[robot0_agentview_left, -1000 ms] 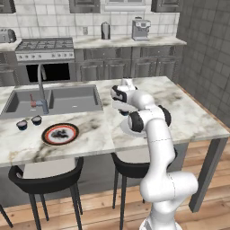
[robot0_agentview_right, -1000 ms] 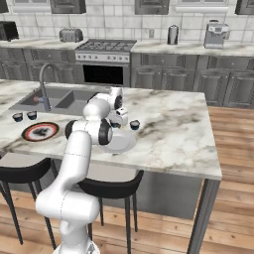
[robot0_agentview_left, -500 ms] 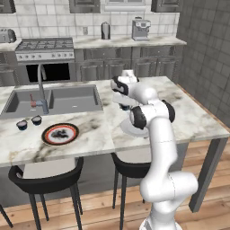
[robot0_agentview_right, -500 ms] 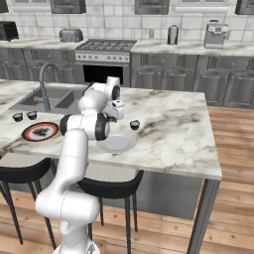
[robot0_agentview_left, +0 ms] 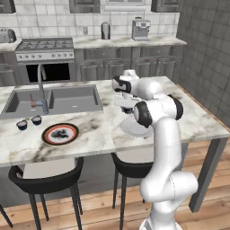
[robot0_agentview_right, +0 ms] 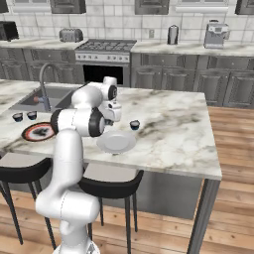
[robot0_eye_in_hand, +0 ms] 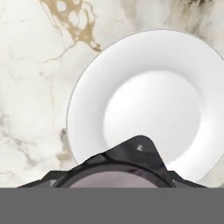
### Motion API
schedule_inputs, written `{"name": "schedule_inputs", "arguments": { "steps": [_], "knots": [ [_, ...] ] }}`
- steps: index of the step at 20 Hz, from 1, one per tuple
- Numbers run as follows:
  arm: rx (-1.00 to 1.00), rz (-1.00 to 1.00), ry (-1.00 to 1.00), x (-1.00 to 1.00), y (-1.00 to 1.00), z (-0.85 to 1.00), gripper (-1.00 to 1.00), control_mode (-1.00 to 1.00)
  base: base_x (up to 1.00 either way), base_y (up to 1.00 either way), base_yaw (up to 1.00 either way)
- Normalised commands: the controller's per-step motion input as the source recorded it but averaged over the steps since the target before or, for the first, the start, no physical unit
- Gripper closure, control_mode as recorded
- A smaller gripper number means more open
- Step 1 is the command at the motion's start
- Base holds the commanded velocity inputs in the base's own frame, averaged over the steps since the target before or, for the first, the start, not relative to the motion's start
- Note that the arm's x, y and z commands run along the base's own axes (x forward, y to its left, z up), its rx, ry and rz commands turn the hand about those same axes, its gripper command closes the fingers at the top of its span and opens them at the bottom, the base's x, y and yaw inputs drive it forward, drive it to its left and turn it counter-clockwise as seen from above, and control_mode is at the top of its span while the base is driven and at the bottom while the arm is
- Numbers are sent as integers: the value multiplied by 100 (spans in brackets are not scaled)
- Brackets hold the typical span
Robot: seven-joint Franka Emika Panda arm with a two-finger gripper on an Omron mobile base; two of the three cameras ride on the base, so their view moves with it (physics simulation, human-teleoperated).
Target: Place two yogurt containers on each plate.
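My gripper (robot0_eye_in_hand: 112, 176) is shut on a yogurt container (robot0_eye_in_hand: 113, 179), a dark round cup with a pale top, and hangs over the far edge of the plain white plate (robot0_eye_in_hand: 153, 100). In the base views the gripper (robot0_agentview_right: 113, 118) hovers above the back rim of the white plate (robot0_agentview_right: 118, 144) (robot0_agentview_left: 133, 130) on the island. Another yogurt container (robot0_agentview_right: 134, 125) stands on the counter just right of that plate. Two more cups (robot0_agentview_left: 21, 125) (robot0_agentview_left: 36, 120) sit beside the red-rimmed plate (robot0_agentview_left: 60, 134) at the left.
A sink (robot0_agentview_left: 54, 99) with a tall faucet (robot0_agentview_left: 42, 87) lies behind the red-rimmed plate. Black stools (robot0_agentview_left: 45, 173) stand under the island's front edge. Marble counter stretches to the right of the white plate (robot0_agentview_right: 173, 134).
The hand has lifted the cup from the counter behind the white plate and is bringing it to the plate. The cups and plates on the counter have not moved.
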Motion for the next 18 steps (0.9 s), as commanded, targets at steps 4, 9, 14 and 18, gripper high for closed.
{"name": "schedule_inputs", "arguments": {
  "steps": [4, 9, 14, 18],
  "knots": [
    [-2, 0, -1, -80, 0, -3, 100, -100, 0, 0, 0],
    [-11, 0, -6, -51, 0, -32, 100, -100, 0, 0, 0],
    [-6, 0, -14, -20, -2, -22, 100, -100, 0, 0, 0],
    [0, 0, 0, 0, -1, -10, 100, -100, 0, 0, 0]
  ]
}}
